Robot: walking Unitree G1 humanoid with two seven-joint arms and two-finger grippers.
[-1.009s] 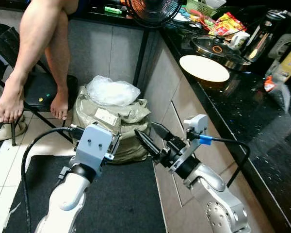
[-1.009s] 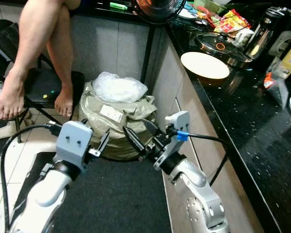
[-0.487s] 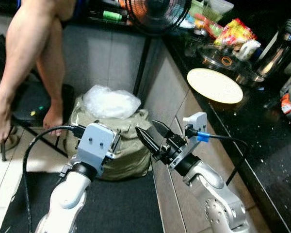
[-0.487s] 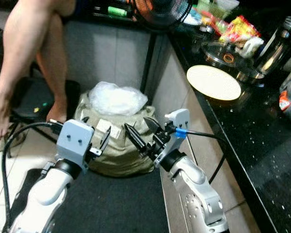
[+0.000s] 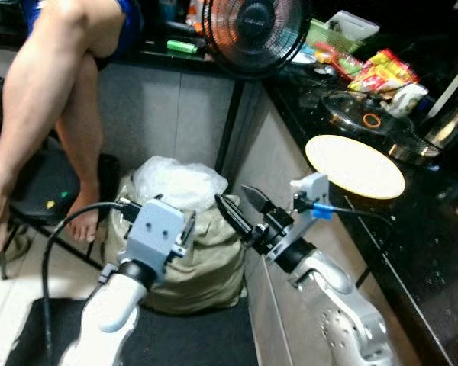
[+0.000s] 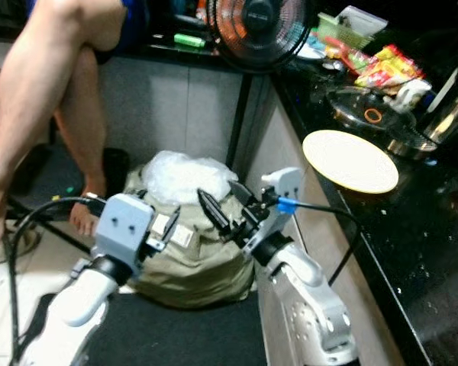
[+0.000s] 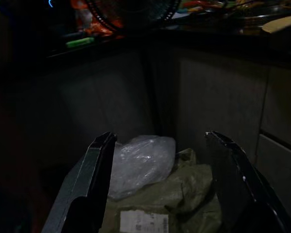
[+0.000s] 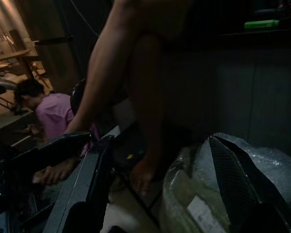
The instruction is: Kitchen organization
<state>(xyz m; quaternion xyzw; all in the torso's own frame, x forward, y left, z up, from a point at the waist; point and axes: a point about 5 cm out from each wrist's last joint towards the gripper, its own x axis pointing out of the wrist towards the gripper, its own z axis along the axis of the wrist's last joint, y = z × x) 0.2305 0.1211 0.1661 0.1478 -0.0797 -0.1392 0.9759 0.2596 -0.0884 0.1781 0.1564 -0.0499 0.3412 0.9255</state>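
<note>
Left claw [image 7: 157,187] and right claw [image 5: 240,210], both fingers apart and empty, held over olive sack [image 5: 202,259] beside black bench [image 5: 412,252] carrying pale plate [image 5: 355,166].

Both silver arms are raised forward at about the same height. The left pincer [image 7: 160,184] has its two black fingers spread wide, holding nothing. The right pincer [image 5: 239,207] points toward the robot's left, its fingers [image 5: 230,216] also parted and empty, wrist bent inward.
</note>
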